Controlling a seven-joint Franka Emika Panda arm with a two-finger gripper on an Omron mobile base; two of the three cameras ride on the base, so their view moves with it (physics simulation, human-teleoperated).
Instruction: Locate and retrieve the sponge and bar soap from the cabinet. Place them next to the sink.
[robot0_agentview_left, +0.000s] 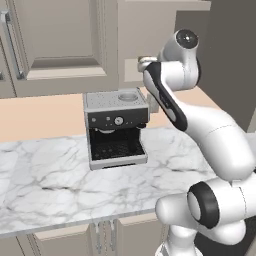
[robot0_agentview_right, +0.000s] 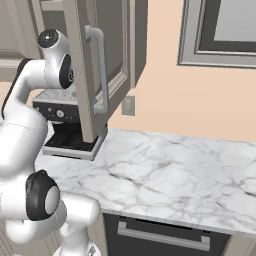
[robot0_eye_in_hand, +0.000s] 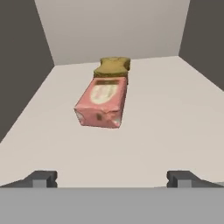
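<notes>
Inside the cabinet (robot0_eye_in_hand: 175, 109), the pinkish-red bar soap (robot0_eye_in_hand: 102, 103) lies on the pale shelf floor, a little left of centre. The yellowish-tan sponge (robot0_eye_in_hand: 113, 66) sits directly behind it, touching or nearly touching its far end, close to the back wall. My gripper (robot0_eye_in_hand: 112, 178) is open, its two dark fingertips (robot0_eye_in_hand: 42, 178) spread wide at the shelf's front, short of the soap and holding nothing. From the base, my arm (robot0_agentview_left: 167, 95) reaches up past the open cabinet door (robot0_agentview_right: 87, 75). The sink is out of view.
A coffee machine (robot0_agentview_left: 116, 127) stands on the marble counter (robot0_agentview_left: 50, 185) right below the cabinet, beside my arm. The open door's bar handle (robot0_agentview_right: 101, 70) hangs over it. Dark cabinet side walls (robot0_eye_in_hand: 22, 65) close in on both sides of the shelf.
</notes>
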